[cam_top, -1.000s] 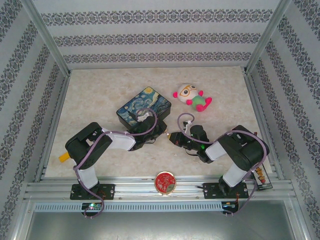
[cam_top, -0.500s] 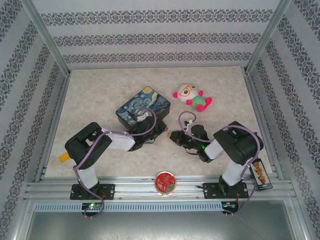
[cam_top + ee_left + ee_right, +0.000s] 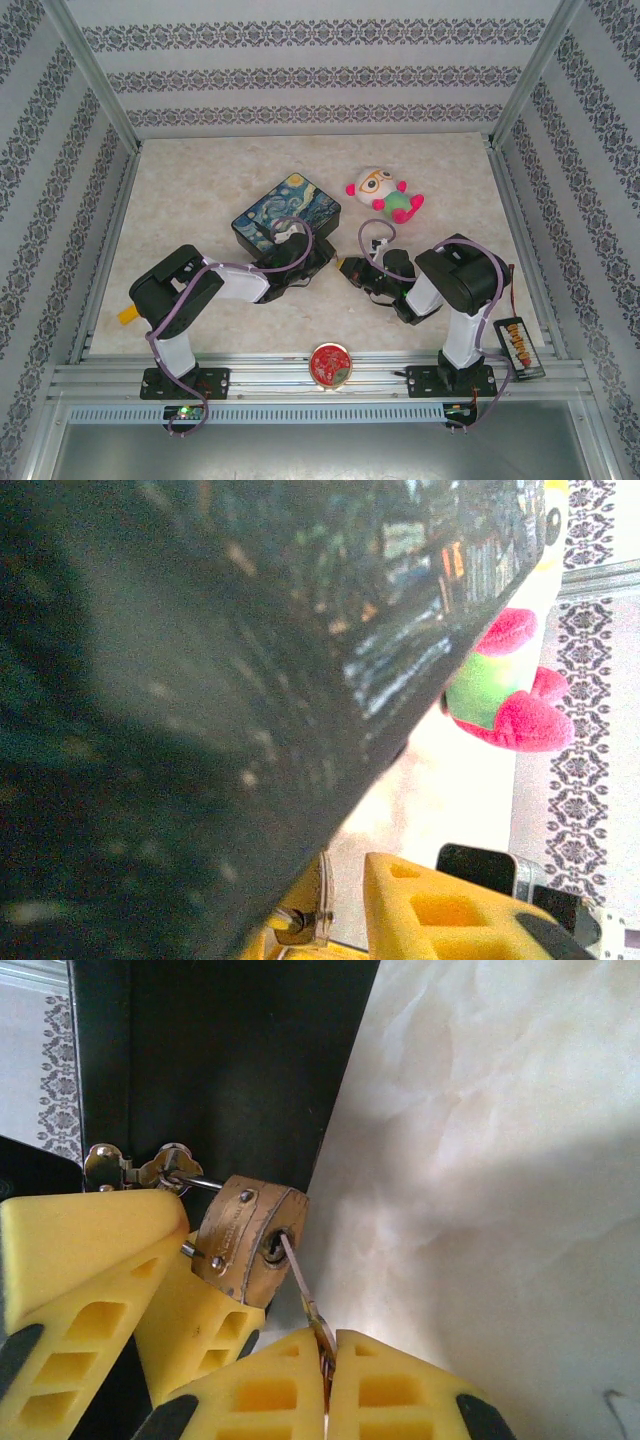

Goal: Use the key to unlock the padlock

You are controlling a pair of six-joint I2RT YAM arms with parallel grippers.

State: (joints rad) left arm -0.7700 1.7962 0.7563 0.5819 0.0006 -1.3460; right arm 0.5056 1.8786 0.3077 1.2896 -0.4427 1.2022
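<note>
Tin box: the dark starry-night tin box lies on the pale marbled counter, left of centre, its near corner by the left arm's wrist.
Left gripper: the left gripper sits at the box's near right side. In the right wrist view its yellow fingers lie left of and below the lock, with the lock at their tips. I cannot tell whether they clamp it or only touch it.
Hasp: a small silvery hasp sticks out of the box's dark wall, and the thin shackle passes through it.
Padlock: the brass padlock hangs from that hasp, tilted, with its keyhole face turned toward the right gripper. It is just beyond that gripper's fingertips and not touching them.
Key: the key has its blade tip in the keyhole and slants down to the right gripper.
Right gripper: the right gripper is closed, pinching the key's head between its yellow fingers.
Plush toy: a pink and green plush toy lies beyond the right gripper, well apart from the lock.
Battery holder: a battery holder lies at the counter's near right edge.
</note>
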